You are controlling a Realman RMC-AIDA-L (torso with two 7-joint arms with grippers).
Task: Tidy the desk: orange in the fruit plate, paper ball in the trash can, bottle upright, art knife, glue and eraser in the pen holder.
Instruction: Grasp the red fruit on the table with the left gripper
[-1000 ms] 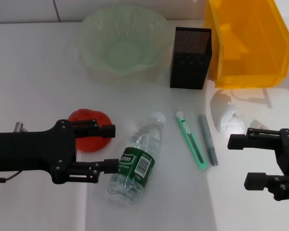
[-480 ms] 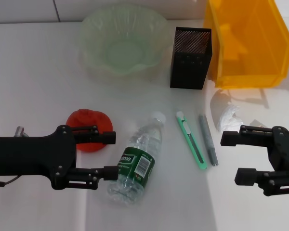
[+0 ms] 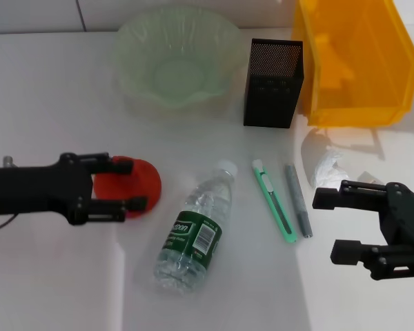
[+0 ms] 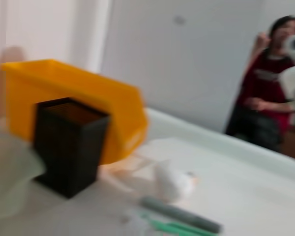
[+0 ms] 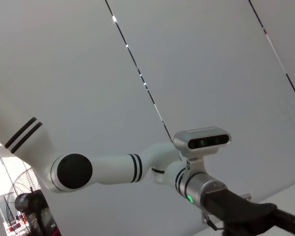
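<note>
— Left gripper (image 3: 127, 185)?
— At nine o'clock over the surface (image 3: 48, 96), jaws spread wide above the orange (image 3: 134, 181); contact not discernible.

— Right gripper (image 3: 334, 222)?
— At four o'clock, jaws apart, gripping nothing, just beside the paper ball (image 3: 329, 169).

— Bottle (image 3: 196, 227)?
— Lying on its side at six o'clock, cap toward twelve.

— Art knife (image 3: 273, 200) and glue (image 3: 297, 200)?
— Flat, side by side, at center-right, apart from each other.

— Receptacles?
— Fruit plate (image 3: 176, 62) at twelve, pen holder (image 3: 273, 83) upright at one, trash can (image 3: 355, 58) at two. Eraser not identified.
</note>
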